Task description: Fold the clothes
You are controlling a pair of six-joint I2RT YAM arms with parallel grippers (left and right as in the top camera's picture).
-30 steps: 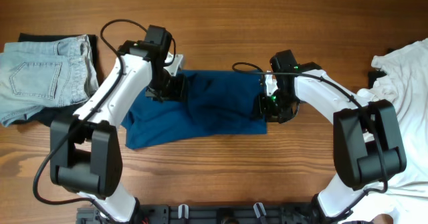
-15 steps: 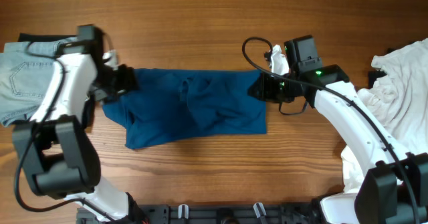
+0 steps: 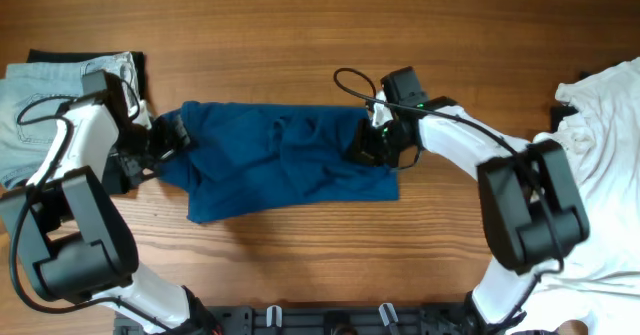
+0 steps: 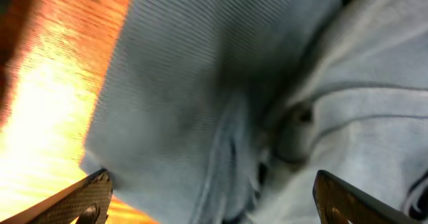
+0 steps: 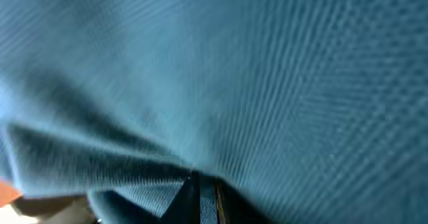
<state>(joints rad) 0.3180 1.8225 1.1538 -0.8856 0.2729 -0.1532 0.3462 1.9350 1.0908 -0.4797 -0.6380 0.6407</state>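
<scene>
- Worktop (image 3: pixel 300 25): brown wood grain. It carries all the garments listed below.
- White garment (image 3: pixel 600 145): a crumpled heap along the right edge, running from the near right corner toward the far right corner. It lies well apart from the shirt.
- Shirt (image 3: pixel 280 165): dark blue, spread lengthwise across the middle of the worktop. It is rumpled, with creases gathered near its centre. Its near left corner reaches closest to the near edge.
- Left end effector (image 3: pixel 172 135): sits at the left end of the shirt, over the cloth's edge. In the left wrist view its fingers (image 4: pixel 90 194) stand wide apart with cloth lying between them. Nothing is pinched.
- Right end effector (image 3: pixel 360 150): sits over the right part of the shirt, just inside that end. In the right wrist view blue fabric fills the frame. The fingers are drawn together at the bottom of that view, and the cloth's creases run into them, so it is clamped on a fold of the shirt.
- Jeans (image 3: pixel 40 115): pale denim, folded, at the far left corner with a back pocket showing. They lie just beside the left arm.
- Black garment (image 3: pixel 138 67): lies under the jeans, showing only at their far and right margins.
</scene>
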